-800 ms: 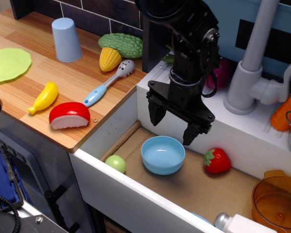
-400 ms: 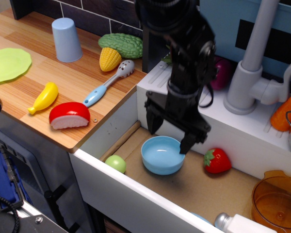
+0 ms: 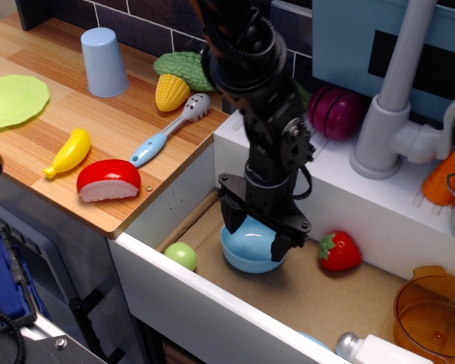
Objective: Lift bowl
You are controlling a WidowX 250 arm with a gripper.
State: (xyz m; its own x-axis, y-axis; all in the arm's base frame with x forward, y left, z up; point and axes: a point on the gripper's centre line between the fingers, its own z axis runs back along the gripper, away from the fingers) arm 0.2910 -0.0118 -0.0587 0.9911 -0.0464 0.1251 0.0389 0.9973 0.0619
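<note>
The small light-blue bowl (image 3: 250, 249) sits on the sink floor, left of a toy strawberry (image 3: 340, 252). My black gripper (image 3: 255, 237) has come down over the bowl with its jaws open. One fingertip (image 3: 232, 224) stands at the bowl's left rim and the other fingertip (image 3: 280, 246) at its right rim. The bowl's back part is hidden behind the gripper. The bowl still rests on the sink floor.
A green ball (image 3: 181, 255) lies left of the bowl. An orange see-through pot (image 3: 434, 314) stands at the right. The wooden counter (image 3: 38, 144) holds a pale-blue cup (image 3: 104, 61), green plate (image 3: 12, 99), banana (image 3: 69, 151), corn (image 3: 171, 91) and spatula (image 3: 169, 129). A faucet (image 3: 394, 98) rises behind.
My gripper has moved down and slightly left, from above the bowl's far rim to straddling the bowl. The bowl has not moved.
</note>
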